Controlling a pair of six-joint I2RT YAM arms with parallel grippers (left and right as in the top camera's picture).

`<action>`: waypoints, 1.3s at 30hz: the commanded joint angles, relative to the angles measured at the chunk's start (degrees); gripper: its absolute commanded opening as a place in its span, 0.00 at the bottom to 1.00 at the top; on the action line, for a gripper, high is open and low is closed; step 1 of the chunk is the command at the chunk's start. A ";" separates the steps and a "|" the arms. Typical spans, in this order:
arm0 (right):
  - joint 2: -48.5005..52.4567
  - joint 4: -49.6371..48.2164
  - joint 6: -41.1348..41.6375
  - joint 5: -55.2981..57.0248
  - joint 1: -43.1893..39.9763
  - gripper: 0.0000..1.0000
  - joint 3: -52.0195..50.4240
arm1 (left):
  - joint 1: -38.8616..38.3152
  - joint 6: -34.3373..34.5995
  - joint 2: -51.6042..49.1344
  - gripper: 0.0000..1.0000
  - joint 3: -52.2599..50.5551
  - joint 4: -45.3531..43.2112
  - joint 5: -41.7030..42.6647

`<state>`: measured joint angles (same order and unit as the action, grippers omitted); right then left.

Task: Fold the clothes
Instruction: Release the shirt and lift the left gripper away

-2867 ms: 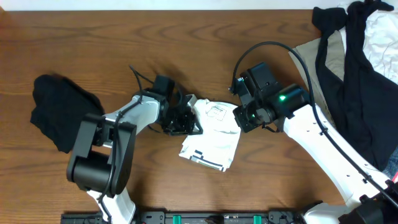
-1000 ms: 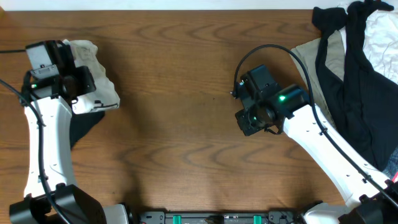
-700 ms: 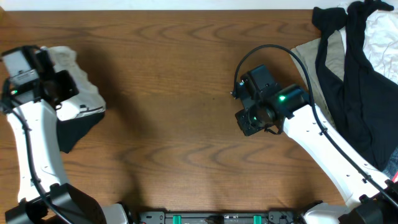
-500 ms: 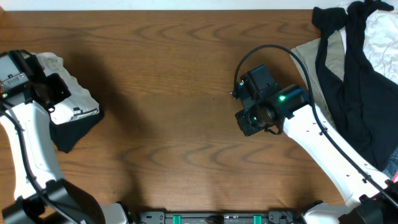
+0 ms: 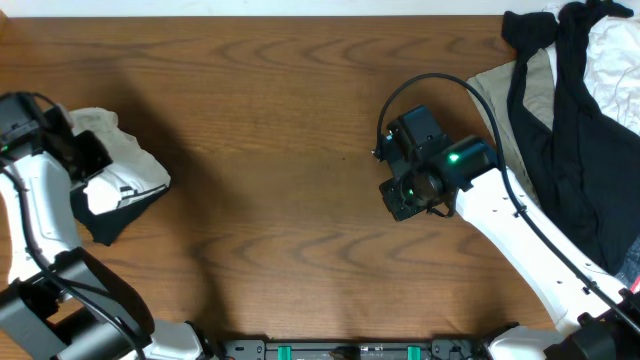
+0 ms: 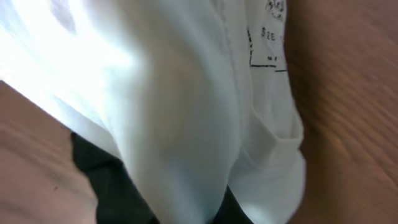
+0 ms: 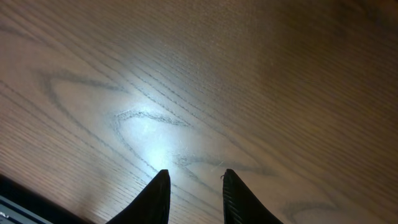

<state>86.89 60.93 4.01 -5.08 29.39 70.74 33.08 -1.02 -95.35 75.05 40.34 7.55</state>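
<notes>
A folded white garment (image 5: 125,165) hangs at the table's far left, partly over a folded black piece (image 5: 118,214). My left gripper (image 5: 82,160) is shut on the white garment. In the left wrist view the white fabric (image 6: 186,106) fills much of the frame and the dark fingertips show at the bottom edge, with black cloth (image 6: 112,186) beneath it. My right gripper (image 5: 400,196) hovers over bare wood right of centre. In the right wrist view the right gripper (image 7: 194,186) is open, and nothing lies between its dark fingertips (image 7: 160,194).
An unfolded heap lies at the back right corner: a long black garment (image 5: 560,120), a beige piece (image 5: 498,88) and crumpled white fabric (image 5: 615,50). The right arm's white link (image 5: 520,250) runs to the front right. Brown wooden tabletop (image 5: 280,150) spans the middle.
The left arm carried the folded white garment from the table's middle to the far left and holds it above the black piece. The right arm has stayed still.
</notes>
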 commanded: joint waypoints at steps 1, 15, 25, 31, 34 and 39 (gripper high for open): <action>0.33 0.15 -0.66 0.57 0.26 0.27 -0.26 | 2.05 3.13 0.31 0.06 1.09 0.74 0.37; 0.35 -0.09 -0.66 0.57 0.26 0.28 -0.26 | 6.88 9.68 0.31 0.98 1.09 3.39 0.37; 0.35 -1.64 1.33 0.57 0.24 0.28 -0.26 | 6.54 13.99 0.44 0.98 1.11 2.99 5.14; 0.35 -8.39 8.96 0.52 0.02 0.59 -0.26 | -0.59 11.08 2.08 0.98 1.11 2.43 5.55; 0.33 -12.39 12.39 0.15 -0.98 0.80 -0.26 | -7.13 8.07 3.13 0.98 1.11 1.84 5.53; 0.33 -17.18 13.14 -3.08 -4.61 0.99 -0.26 | -19.10 7.48 3.67 0.98 1.09 1.90 5.55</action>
<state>86.94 44.64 14.70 -6.28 27.07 70.65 18.52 8.45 -93.23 75.05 42.00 12.34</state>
